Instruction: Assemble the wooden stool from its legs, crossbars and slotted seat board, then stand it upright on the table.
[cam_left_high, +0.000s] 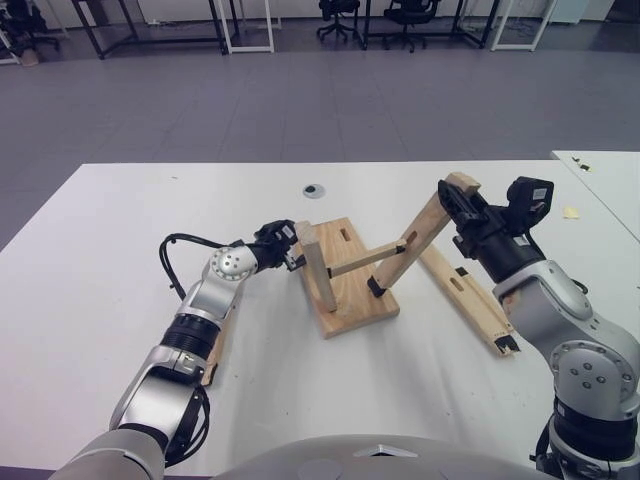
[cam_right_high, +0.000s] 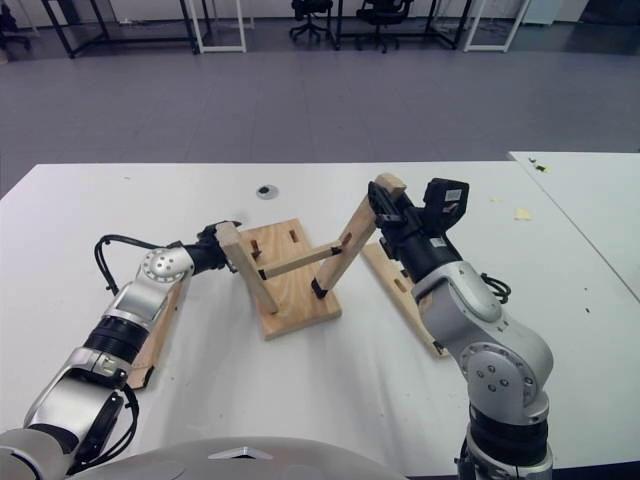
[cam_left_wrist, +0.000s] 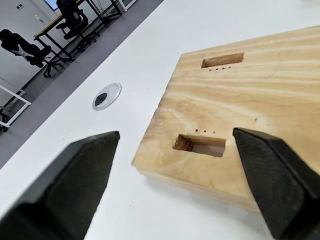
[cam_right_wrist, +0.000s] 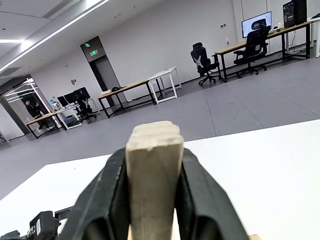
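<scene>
Your right gripper (cam_left_high: 450, 203) had its fingers shut tight on the top end of one wooden leg (cam_left_high: 425, 230). That leg leaned down to the seat board (cam_left_high: 355, 300), which lay flat in the middle of the white counter (cam_left_high: 120, 230). A thin crossbar (cam_left_high: 365, 259) joined that leg to a second leg (cam_left_high: 316, 270), so the two legs and the bar made one frame. The frame stood tilted on the board, with both bottom ends touching the wood. You could not tell if either end sat inside a slot (cam_left_wrist: 200, 143). Your left gripper (cam_left_wrist: 176, 134) was low, just beside the second leg and the board's far left corner. Its fingers were wide apart and held nothing. Two slots on that side of the board had nothing in them. Another long wooden piece (cam_left_high: 470, 300) lay flat on the counter next to your right arm. One more wooden piece (cam_right_high: 150, 345) lay beside your left arm. So the job looked only partly done. One pair of legs was joined, but it did not look pushed into the board yet. The loose pieces had to be put on too. Last of all, the stool had to be turned over and stood up on its legs.
</scene>
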